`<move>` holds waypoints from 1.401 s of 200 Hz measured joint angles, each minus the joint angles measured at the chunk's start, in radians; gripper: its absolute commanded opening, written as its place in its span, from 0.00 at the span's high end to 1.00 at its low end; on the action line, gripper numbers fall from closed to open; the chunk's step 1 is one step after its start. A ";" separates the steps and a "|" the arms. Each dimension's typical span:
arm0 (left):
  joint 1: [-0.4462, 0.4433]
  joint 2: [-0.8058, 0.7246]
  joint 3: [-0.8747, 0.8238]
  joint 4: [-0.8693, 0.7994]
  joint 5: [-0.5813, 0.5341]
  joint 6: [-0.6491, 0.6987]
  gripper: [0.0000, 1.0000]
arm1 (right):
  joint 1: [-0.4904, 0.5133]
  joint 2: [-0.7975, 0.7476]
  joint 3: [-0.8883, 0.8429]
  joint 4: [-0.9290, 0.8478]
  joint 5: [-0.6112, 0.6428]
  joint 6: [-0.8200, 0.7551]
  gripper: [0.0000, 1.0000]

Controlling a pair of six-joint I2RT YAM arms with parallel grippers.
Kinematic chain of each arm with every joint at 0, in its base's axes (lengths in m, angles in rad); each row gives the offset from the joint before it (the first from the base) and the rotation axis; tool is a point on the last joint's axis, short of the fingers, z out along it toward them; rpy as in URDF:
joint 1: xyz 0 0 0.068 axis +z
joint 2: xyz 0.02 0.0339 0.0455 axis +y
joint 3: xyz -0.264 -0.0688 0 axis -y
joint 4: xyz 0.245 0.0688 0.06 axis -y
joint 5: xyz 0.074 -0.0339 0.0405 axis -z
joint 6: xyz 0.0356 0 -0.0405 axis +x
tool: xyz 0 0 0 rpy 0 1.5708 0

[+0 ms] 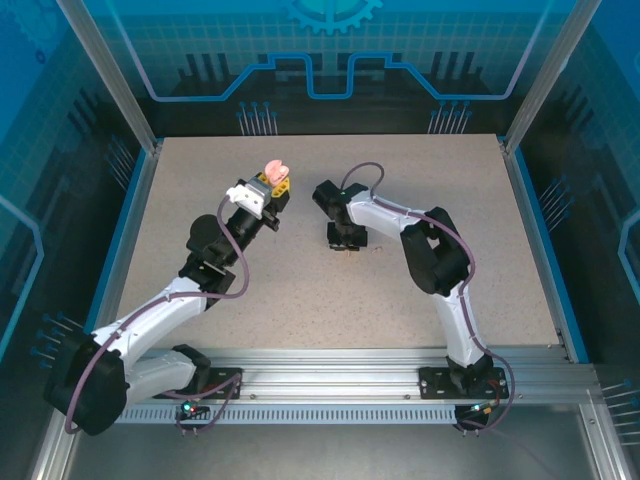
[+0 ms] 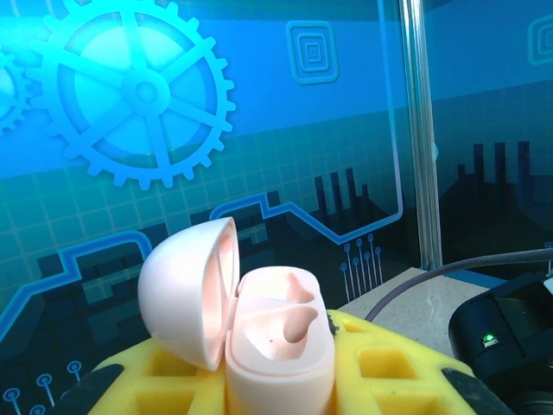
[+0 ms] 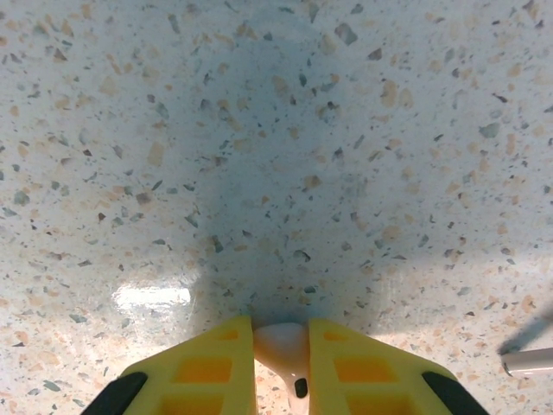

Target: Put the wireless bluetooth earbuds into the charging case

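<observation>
The charging case [image 2: 276, 346] is pale pink, its lid [image 2: 186, 294] swung open to the left and both wells bare. My left gripper [image 2: 276, 385] is shut on the case's lower body and holds it above the table, tipped up. From above, the case [image 1: 272, 171] shows at the tip of the left gripper [image 1: 275, 190] near the table's middle back. My right gripper [image 1: 345, 243] is down at the tabletop just right of it. Its yellow fingers [image 3: 212, 372] are part open around a small pale earbud [image 3: 281, 346] resting at the surface, stem pointing toward the camera.
A thin white stem-like piece [image 3: 529, 360] lies on the speckled table [image 3: 276, 130] to the right of the right gripper. Glass walls and metal posts [image 1: 130, 95] fence the table [image 1: 480, 200]. The right arm's black body [image 2: 505, 337] stands close beside the held case.
</observation>
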 measured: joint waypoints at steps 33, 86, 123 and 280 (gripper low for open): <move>0.000 0.000 0.000 -0.003 0.002 -0.006 1.00 | 0.000 -0.036 -0.053 0.035 0.008 0.000 0.84; 0.000 0.000 0.000 -0.003 0.035 -0.008 1.00 | 0.000 -0.190 -0.093 0.071 0.044 -0.018 0.84; 0.000 0.000 0.000 -0.002 0.064 -0.026 1.00 | 0.000 -0.378 -0.092 0.113 0.085 -0.064 0.84; 0.000 0.000 0.027 -0.007 0.177 -0.096 1.00 | 0.096 -0.777 -0.063 0.422 -0.016 -0.374 0.84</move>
